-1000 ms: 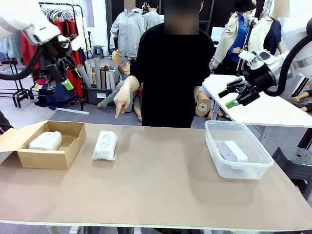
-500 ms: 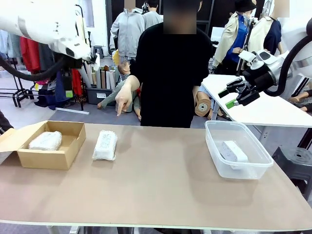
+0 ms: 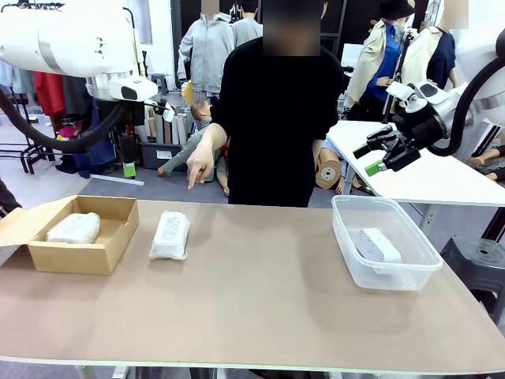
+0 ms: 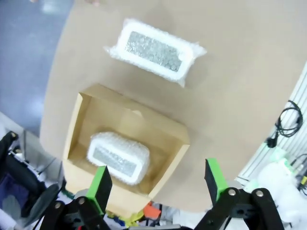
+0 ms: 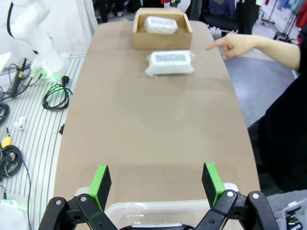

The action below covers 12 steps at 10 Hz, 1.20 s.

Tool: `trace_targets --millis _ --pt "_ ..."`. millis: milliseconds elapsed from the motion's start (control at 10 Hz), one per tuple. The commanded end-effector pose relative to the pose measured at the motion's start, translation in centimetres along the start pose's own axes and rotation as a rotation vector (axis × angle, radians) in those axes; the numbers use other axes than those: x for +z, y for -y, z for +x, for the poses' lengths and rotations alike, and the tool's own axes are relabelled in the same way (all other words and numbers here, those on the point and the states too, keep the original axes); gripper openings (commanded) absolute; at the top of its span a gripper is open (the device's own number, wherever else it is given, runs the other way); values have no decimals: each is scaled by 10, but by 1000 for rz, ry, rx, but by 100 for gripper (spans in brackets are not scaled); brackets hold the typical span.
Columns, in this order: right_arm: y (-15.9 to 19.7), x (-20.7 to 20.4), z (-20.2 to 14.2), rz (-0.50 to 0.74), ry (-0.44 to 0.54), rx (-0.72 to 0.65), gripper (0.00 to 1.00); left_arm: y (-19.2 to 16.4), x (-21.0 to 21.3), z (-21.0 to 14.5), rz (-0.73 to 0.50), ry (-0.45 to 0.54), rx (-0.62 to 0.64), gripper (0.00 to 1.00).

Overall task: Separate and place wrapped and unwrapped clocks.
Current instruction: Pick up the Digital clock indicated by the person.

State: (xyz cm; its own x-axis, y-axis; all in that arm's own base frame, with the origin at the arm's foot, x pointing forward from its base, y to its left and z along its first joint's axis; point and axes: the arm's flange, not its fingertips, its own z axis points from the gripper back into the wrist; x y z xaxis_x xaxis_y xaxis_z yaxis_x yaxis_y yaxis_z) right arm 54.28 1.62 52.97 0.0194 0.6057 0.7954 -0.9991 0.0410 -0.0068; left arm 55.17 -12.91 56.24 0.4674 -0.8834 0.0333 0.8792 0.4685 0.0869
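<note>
Left pincer (image 4: 156,175) hangs over wrapped clock (image 4: 117,157) in box (image 4: 122,119).

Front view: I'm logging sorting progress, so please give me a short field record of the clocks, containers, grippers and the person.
Boxed clock: white block in cloudy bubble wrap, lying in the open brown cardboard box, table's left
Loose clock: second bubble-wrapped white block on the tan table, beside the box
Bare clock: smooth white rounded block inside the clear plastic tub, table's right
Left gripper: open, empty, raised above the box
Right gripper: open, empty, raised near the tub
Person: hand pointing down toward the loose clock
</note>
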Motion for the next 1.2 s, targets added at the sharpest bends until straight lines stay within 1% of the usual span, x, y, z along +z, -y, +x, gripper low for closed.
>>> trace_targets --millis 0,200,300,400,500,600,700,800,900,1100 --pt "-1 2 3 -4 -1 5 100 -1 -2 -2 42 -57 -8 100" --pt "-1 2 3 -4 -1 5 100 -1 -2 -2 42 -57 -8 100" --pt "-1 2 3 -4 -1 5 100 -1 -1 -1 23 -29 -12 100" --pt "-1 2 3 -4 -1 5 100 13 -10 10 54 -114 111 100" --pt "-1 2 3 -4 -1 5 100 23 -15 20 62 -165 255 100" --pt "-1 2 3 -4 -1 5 100 35 -19 25 56 -155 333 100" --pt "-1 2 3 -4 -1 5 100 41 -24 28 123 -187 426 100" --pt "-1 2 3 -4 -1 5 100 51 -28 30 146 -201 495 100" --pt "-1 2 3 -4 -1 5 100 59 -33 31 170 -205 519 100" --pt "-1 2 3 -4 -1 5 100 82 -57 37 187 -220 503 100"
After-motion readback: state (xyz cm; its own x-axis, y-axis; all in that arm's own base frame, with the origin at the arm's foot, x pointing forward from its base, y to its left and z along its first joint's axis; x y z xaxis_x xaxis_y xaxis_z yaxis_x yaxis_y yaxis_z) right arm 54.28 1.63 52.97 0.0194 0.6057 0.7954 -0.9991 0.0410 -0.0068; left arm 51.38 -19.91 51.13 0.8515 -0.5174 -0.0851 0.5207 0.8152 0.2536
